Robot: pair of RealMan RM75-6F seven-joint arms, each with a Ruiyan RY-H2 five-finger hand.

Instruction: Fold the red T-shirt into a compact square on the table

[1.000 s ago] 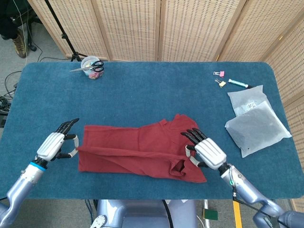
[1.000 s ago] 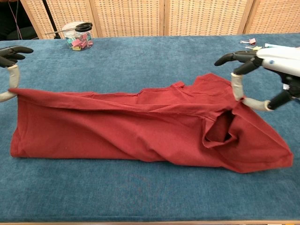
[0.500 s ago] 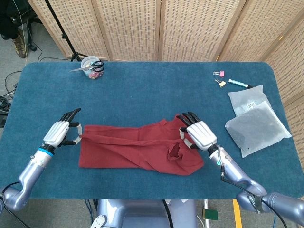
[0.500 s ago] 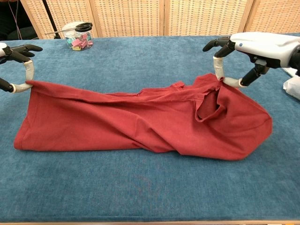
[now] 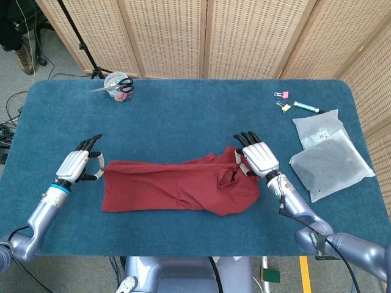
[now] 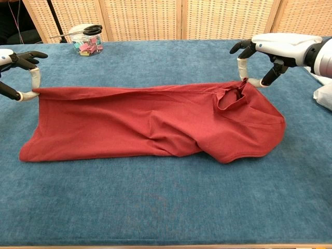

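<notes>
The red T-shirt [image 5: 174, 186] [image 6: 140, 122] lies as a long folded band across the blue table's near half, its near edge resting on the cloth. My left hand [image 5: 78, 165] [image 6: 18, 70] pinches the shirt's far left corner between thumb and finger. My right hand [image 5: 255, 157] [image 6: 272, 49] pinches the far right corner the same way, beside a rumpled sleeve opening. The far edge is stretched taut between the two hands, slightly lifted.
A clear cup [image 5: 118, 87] [image 6: 85, 39] with scissors and clips stands at the far left. Two plastic bags [image 5: 327, 152] lie at the right edge, with binder clips [image 5: 282, 101] and a marker [image 5: 305, 107] beyond them. The blue table [image 5: 195, 116] spreads behind the shirt.
Both hands have carried the shirt's pinched edge away from me toward the table's far side, folding the top layer over. The shirt now lies flatter and narrower.
</notes>
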